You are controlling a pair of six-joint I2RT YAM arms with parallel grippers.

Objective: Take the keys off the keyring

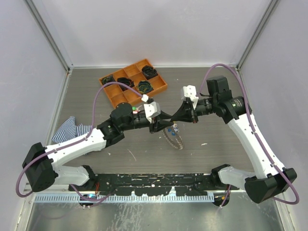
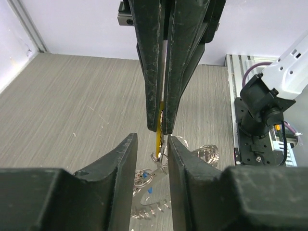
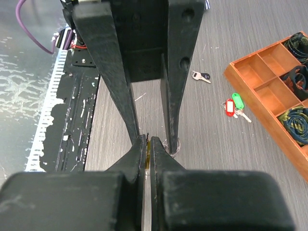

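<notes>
The keyring (image 1: 176, 138), a wire ring fringed with silvery pieces, hangs tilted just under both grippers; it also shows in the left wrist view (image 2: 150, 206), with a blue tag (image 2: 149, 190) by it. My right gripper (image 3: 147, 140) is shut on a thin yellow key tag (image 3: 147, 151), seen edge-on in the left wrist view (image 2: 159, 122). My left gripper (image 2: 152, 140) is open, its fingers either side of the yellow tag and the small ring below it. In the top view the left gripper (image 1: 163, 126) and right gripper (image 1: 173, 121) meet tip to tip.
Keys with a red tag (image 3: 229, 107) and a green tag (image 3: 237, 100) lie on the table near the orange tray (image 3: 250, 89), and one dark-headed key (image 3: 201, 76) lies apart. The tray (image 1: 161, 85) holds black coiled bundles. A striped cloth (image 1: 67, 129) lies at the left.
</notes>
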